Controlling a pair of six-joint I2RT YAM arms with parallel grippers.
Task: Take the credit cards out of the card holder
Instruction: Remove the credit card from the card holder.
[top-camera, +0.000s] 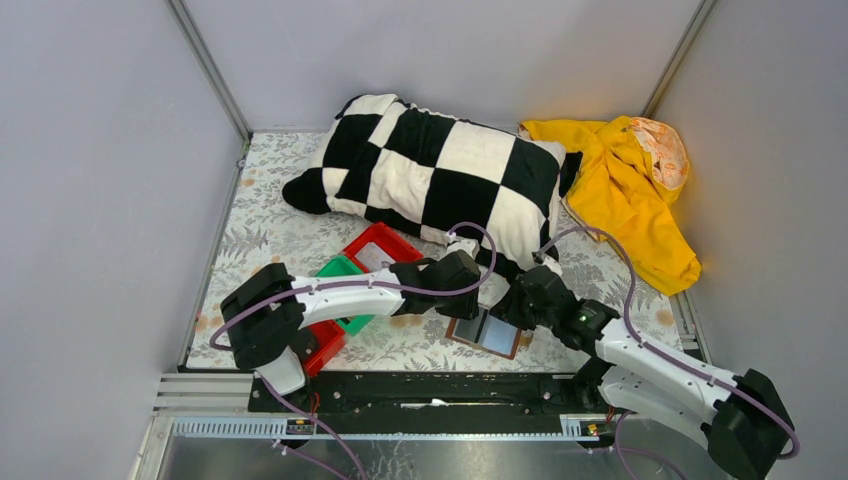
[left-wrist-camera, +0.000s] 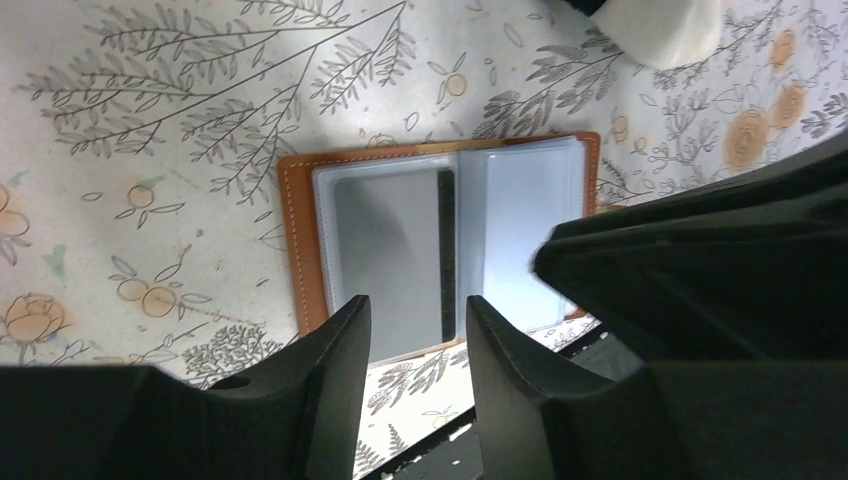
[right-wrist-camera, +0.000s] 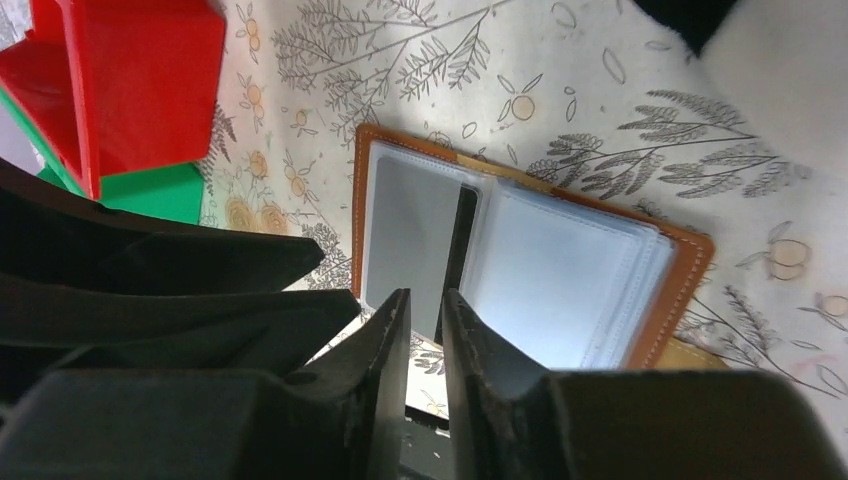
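The card holder (top-camera: 487, 334) lies open and flat on the floral cloth, brown outside with pale grey-blue clear sleeves (left-wrist-camera: 520, 215) inside. A grey card (left-wrist-camera: 385, 245) shows in its left sleeve (right-wrist-camera: 405, 235). My left gripper (top-camera: 462, 305) hovers over the holder's left half (left-wrist-camera: 418, 322), open, nothing between its fingers. My right gripper (top-camera: 507, 313) hangs over the holder's far edge by the middle fold (right-wrist-camera: 424, 308). Its jaws stand open by a narrow gap with nothing in it. The two grippers are close side by side above the card holder (right-wrist-camera: 560, 270).
A red bin (top-camera: 375, 255) and a green bin (top-camera: 340, 270) stand left of the holder, under the left arm; another red bin (top-camera: 325, 345) sits nearer the base. A black-and-white checked pillow (top-camera: 440, 165) and a yellow garment (top-camera: 625, 190) lie at the back.
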